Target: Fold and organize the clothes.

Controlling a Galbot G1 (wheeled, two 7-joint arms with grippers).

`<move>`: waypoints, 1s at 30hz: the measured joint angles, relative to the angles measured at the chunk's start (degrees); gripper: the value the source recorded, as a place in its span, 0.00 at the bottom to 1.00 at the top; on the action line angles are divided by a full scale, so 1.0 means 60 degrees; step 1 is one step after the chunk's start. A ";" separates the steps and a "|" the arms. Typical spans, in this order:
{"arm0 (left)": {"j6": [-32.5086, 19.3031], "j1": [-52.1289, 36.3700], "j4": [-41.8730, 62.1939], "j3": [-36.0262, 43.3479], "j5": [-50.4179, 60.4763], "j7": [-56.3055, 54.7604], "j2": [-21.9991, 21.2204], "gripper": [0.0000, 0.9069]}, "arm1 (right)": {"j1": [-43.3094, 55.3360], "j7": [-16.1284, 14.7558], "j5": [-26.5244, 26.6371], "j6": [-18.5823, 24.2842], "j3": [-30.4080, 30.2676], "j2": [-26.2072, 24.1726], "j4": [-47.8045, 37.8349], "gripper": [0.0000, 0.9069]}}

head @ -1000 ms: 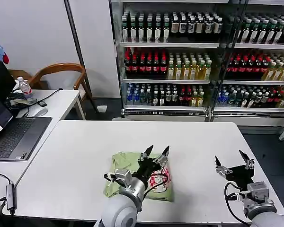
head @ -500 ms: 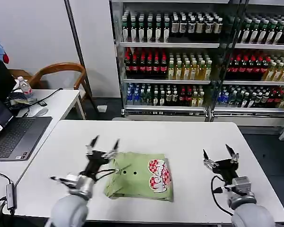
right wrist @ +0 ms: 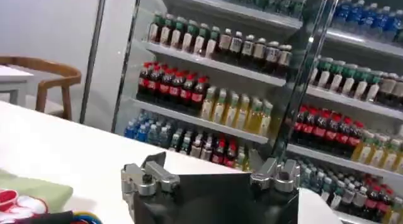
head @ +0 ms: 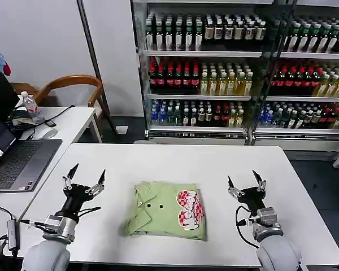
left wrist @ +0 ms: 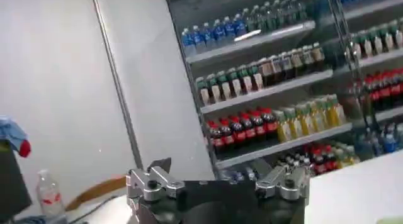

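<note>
On the table: you have the polo shirt point(head: 168, 209) lying as a compact, roughly square fold near the front edge, midway between your two arms, collar and small buttons to its left side and the red-and-white checkered print point(head: 190, 208) facing up on the right side.

Left pincer point(head: 83, 181): a second ago it sat right over the shirt; now it has pulled out to the left, well apart from the fabric, raised above the table with fingers spread and nothing held.

Right pincer point(head: 246, 184): it has moved inward from the table's right front corner and now hovers to the right of the shirt, fingers likewise released and empty.

Shirt, compared with a second ago: with the left arm out of the way, the whole fold shows, and its edges look tidy apart from a slightly loose lower left corner.

Meaning for the task: you can judge the folding essentially done; both arms look to be retreating to a symmetrical rest pose.

What remains: at most a small squaring-up or placing of the shirt, if you want it neater.

Beside the table: a laptop point(head: 16, 163) on a side desk, clear of the work.
</note>
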 measured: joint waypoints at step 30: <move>-0.0873 -0.0396 0.0668 0.0052 0.0229 0.0381 0.0381 1.00 | 0.0480 -0.0530 -0.0734 0.1191 0.0280 0.0268 -0.0898 1.00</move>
